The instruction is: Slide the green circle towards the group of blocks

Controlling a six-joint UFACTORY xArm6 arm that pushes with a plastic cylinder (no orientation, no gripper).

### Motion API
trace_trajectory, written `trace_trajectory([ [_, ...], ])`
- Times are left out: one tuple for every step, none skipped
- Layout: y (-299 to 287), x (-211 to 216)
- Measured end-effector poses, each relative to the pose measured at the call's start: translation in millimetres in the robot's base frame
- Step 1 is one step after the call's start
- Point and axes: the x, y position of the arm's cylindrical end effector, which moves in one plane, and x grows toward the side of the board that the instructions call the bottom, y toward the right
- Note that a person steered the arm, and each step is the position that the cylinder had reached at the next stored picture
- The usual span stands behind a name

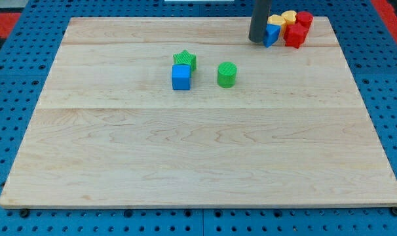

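Note:
The green circle (226, 74) stands on the wooden board (198, 151), a little above the middle. To its left sit a blue cube (181, 77) and a green star (185, 60), touching each other. At the view's top right is a tight group: a blue block (271, 35), a yellow block (275, 20), a yellow heart (289, 16) and red blocks (297, 33). My tip (257, 40) rests at the left side of that group, touching the blue block, well up and right of the green circle.
The board lies on a blue pegboard surface (15, 98). Red edging shows at the view's top corners (5, 13).

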Motion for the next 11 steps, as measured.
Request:
trace_trajectory([
  [32, 50],
  [37, 113],
  [-16, 160],
  [-75, 149],
  [-80, 111],
  [-80, 96],
  [-80, 93],
  [-73, 91],
  [-69, 84],
  [-63, 75],
  [-40, 61],
])
